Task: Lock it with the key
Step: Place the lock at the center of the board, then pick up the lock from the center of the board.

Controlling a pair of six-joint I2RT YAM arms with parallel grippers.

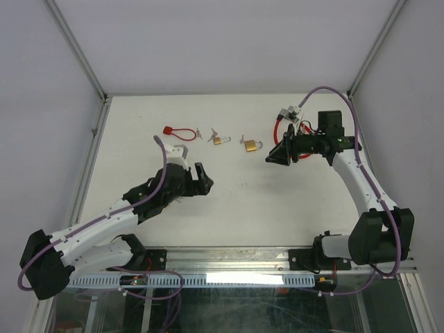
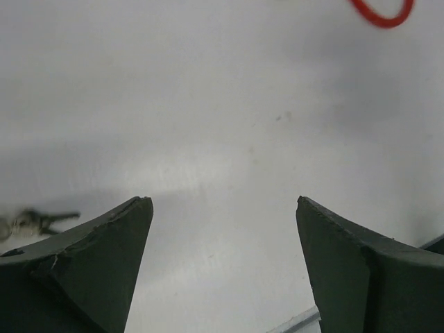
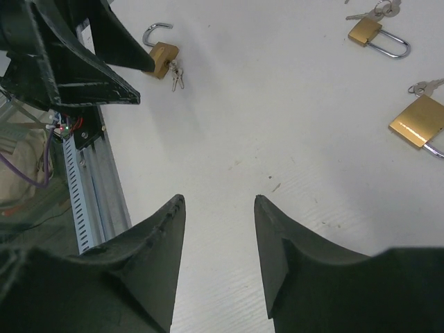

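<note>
Left jaws stand wide apart with nothing between them, above the worktop [image 2: 208, 125]; keys [image 2: 35, 220] lie just left of them. Right jaws are partly apart and empty; a padlock [image 3: 161, 57] with its shackle open lies ahead to their left.

Red loop [image 2: 380, 22] cut off; keys [image 2: 31, 222] blurred.

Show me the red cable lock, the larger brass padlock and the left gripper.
red cable lock [image 1: 168, 130], top view, red body
larger brass padlock [image 1: 248, 144], top view, brass body
left gripper [image 2: 220, 205], left wrist view, between its fingertips
</note>
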